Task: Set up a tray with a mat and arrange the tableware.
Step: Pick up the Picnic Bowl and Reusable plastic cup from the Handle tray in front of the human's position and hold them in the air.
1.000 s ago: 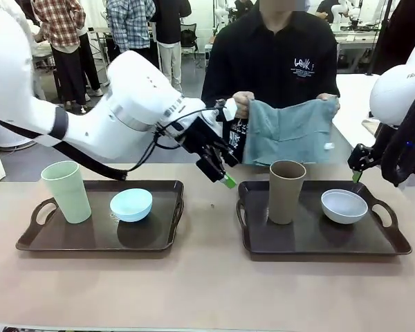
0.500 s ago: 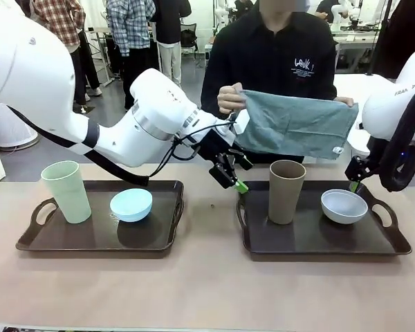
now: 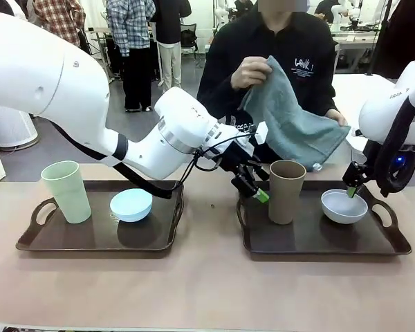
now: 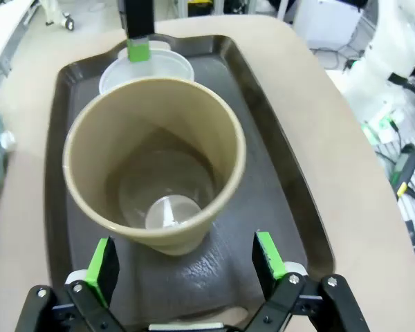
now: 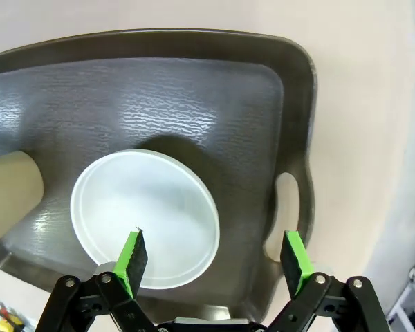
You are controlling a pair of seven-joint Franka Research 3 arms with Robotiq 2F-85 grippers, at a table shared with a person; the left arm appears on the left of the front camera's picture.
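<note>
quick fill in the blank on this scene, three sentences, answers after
1. The left gripper, jaws ____, points at the tan-brown tumbler.
2. The right gripper hangs just above the ____ bowl.
3. The light blue bowl shares its tray with the pale ____ tumbler.
Missing words: open; white; green

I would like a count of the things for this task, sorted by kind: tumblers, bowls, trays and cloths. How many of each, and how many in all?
Tumblers: 2 (pale green tumbler, tan-brown tumbler)
Bowls: 2 (light blue bowl, white bowl)
Trays: 2 (left tray, right tray)
Cloths: 1 (grey-green cloth, not yet on a tray)
Total: 7
</note>
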